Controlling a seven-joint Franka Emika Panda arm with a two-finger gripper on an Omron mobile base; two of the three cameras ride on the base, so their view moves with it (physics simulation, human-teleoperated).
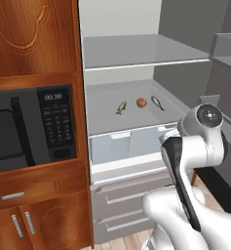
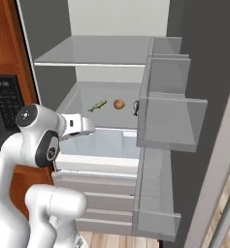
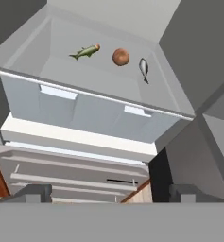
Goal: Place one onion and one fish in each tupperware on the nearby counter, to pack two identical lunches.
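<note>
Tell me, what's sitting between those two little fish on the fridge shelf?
An orange-brown onion lies between the green-yellow fish and the grey fish, apart from both. The hand view shows it best.

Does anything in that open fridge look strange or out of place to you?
Yes: a green-yellow fish, an orange-brown onion and a dark grey fish lie bare on the fridge shelf, unwrapped, with no plate or box under them. Nothing looks spilled or broken.

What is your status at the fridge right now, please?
Jaws open, empty, short of the shelf. Green fish, orange onion, grey fish lie in a row on it, untouched. Path clear.
</note>
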